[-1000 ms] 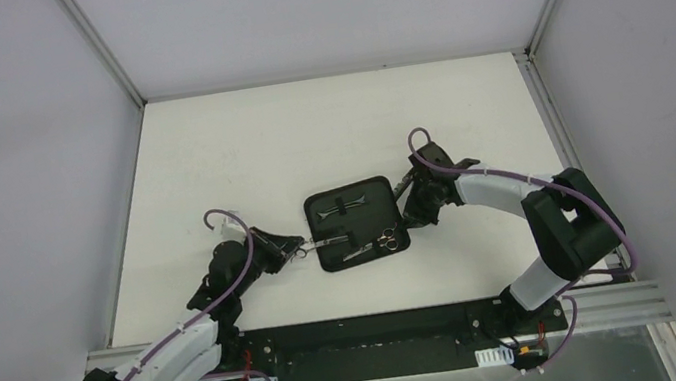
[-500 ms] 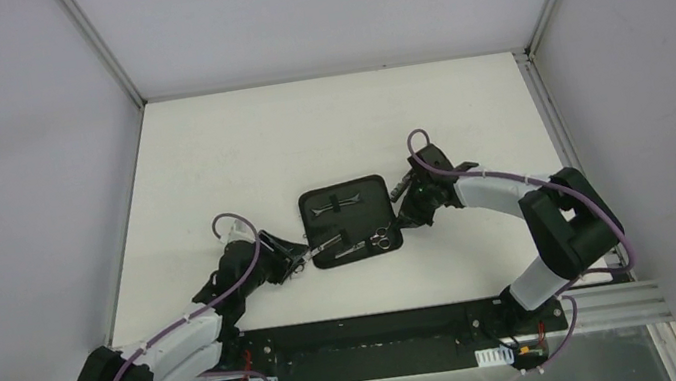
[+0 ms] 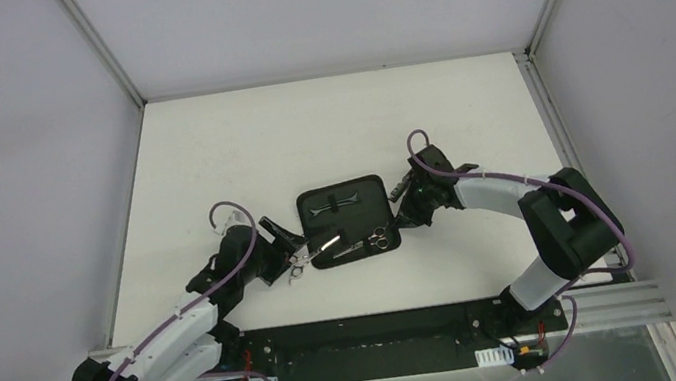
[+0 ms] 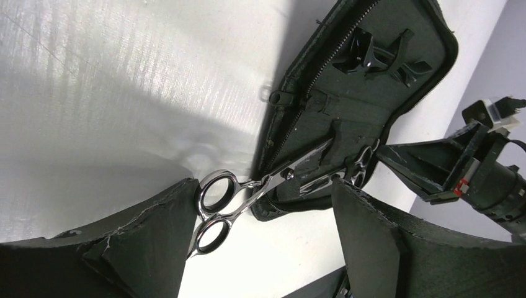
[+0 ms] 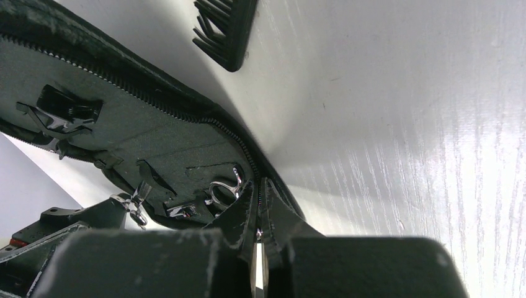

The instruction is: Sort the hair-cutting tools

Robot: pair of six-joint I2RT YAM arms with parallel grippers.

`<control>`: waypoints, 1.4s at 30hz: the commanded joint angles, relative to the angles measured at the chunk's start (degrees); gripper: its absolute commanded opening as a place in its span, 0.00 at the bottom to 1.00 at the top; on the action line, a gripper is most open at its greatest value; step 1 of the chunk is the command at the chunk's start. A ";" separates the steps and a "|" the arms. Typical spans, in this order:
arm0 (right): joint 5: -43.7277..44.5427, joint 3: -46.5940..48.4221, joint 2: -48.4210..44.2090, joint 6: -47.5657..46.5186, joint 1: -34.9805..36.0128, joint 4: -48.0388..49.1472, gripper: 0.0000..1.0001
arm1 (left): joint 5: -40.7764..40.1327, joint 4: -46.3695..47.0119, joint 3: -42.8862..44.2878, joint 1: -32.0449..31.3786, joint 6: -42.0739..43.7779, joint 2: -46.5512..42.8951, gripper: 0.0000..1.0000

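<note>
Top, left-wrist and right-wrist views.

**Surroundings.** White table point(image 3: 236, 145) enclosed by grey wall panels point(image 3: 12, 199) on three sides. An open black zip case point(image 3: 372, 211) lies flat near the table's centre, between the two arms. It is the main obstruction, and both grippers work at its opposite rims.

**Grippers.** Left gripper point(image 4: 263, 183) is at the case's left rim with its jaws spread wide, holding nothing. Right gripper point(image 5: 257, 214) has its fingers pressed together on the case's right zip rim, pinching it.

**Tools.**
- Silver ring-handled scissors point(image 4: 273, 177) lie closed and slanted between the left fingers point(image 4: 155, 230). The rings rest on bare table just beside one finger. Whether they touch it cannot be told. The blades cross the zip onto the case lining.
- A second pair of scissors point(image 3: 374, 240) sits inside the case along its near edge, its rings toward the right gripper.
- A shiny clip point(image 4: 372, 59) is tucked under a single strap in the far half of the case.
- A black comb point(image 5: 226, 28) lies on the table just outside the case's far right corner, teeth visible.

**Free space.** Broad bare table lies beyond and to the left of the case. A narrower strip lies between the case and the near edge.
</note>
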 commanded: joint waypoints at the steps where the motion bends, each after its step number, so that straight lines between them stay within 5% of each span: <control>1: -0.03 -0.67 0.16 0.59 0.52 0.45 0.00 | -1.84 -6.97 3.98 -0.37 2.65 3.96 0.81; 22: 2.60 2.14 0.33 -2.94 2.28 -3.14 0.00 | 2.07 -10.60 24.29 -1.75 14.43 29.43 0.78; 34: 3.48 2.00 0.14 -1.41 4.46 -2.09 0.00 | 0.05 -11.62 34.96 -10.78 12.15 38.40 0.83; 42: 3.45 2.15 1.42 -0.22 5.93 -1.22 0.00 | -3.96 -13.92 43.29 -15.64 17.95 41.32 0.84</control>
